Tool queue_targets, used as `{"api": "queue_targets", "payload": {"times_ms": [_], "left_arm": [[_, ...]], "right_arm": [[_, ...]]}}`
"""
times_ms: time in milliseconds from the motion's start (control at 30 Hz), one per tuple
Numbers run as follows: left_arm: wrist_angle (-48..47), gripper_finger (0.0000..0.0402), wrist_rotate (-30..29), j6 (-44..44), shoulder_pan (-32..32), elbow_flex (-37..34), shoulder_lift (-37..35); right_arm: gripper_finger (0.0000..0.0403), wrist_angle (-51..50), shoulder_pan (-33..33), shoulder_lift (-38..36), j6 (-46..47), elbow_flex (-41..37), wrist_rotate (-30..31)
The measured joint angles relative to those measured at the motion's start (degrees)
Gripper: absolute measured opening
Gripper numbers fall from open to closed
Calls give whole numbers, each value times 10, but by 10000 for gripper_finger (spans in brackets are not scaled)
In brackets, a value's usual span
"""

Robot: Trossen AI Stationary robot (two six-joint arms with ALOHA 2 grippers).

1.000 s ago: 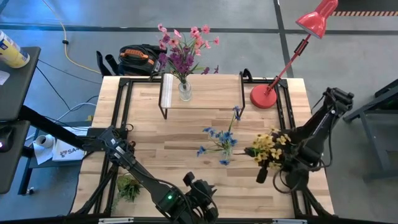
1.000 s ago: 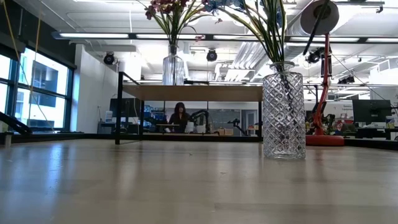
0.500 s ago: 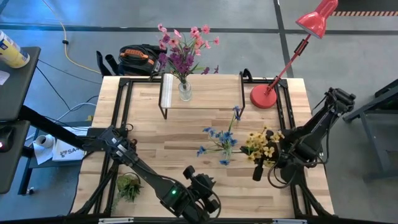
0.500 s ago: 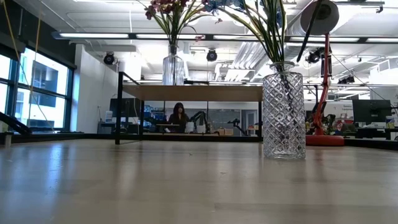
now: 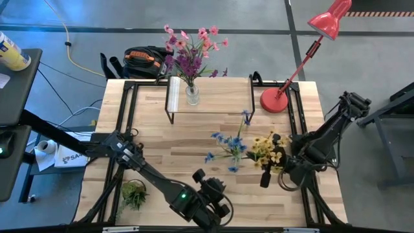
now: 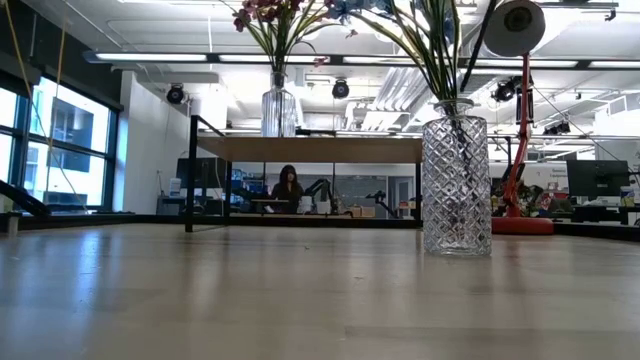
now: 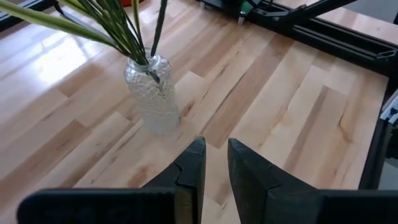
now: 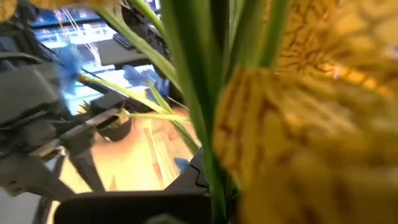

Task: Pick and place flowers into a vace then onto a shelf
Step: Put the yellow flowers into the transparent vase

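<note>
In the high view the pink and purple flowers stand in a glass vase on the shelf at the table's far side. Blue flowers stand in a second cut-glass vase on the tabletop, right of centre. My right gripper is shut on the yellow flowers, just right of that vase. My left gripper, slightly open and holding nothing, hovers near the table's near edge, on the near side of the cut-glass vase. My right gripper holds the yellow flowers by their green stems, pinched between the two fingers. The bunch is lifted clear of the table. Its yellow heads lie back over the gripper, behind the fingertips.
A red desk lamp stands at the far right corner, its arm reaching out past the table's far edge. A small green plant tuft lies near the left near corner. Black frame rails run along the table's sides. Bare wood lies in the middle.
My right gripper has carried the yellow flowers toward the table's left, closer to the blue flowers' vase. My left gripper has moved a little toward the far edge and right, nearer that vase.
</note>
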Motion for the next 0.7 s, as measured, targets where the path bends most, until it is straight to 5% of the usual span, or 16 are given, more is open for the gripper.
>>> {"api": "queue_targets", "payload": {"times_ms": [700], "left_arm": [[0,101,7,14,6,0,0]], "right_arm": [[9,-65,-62,79,51,0,-56]]}}
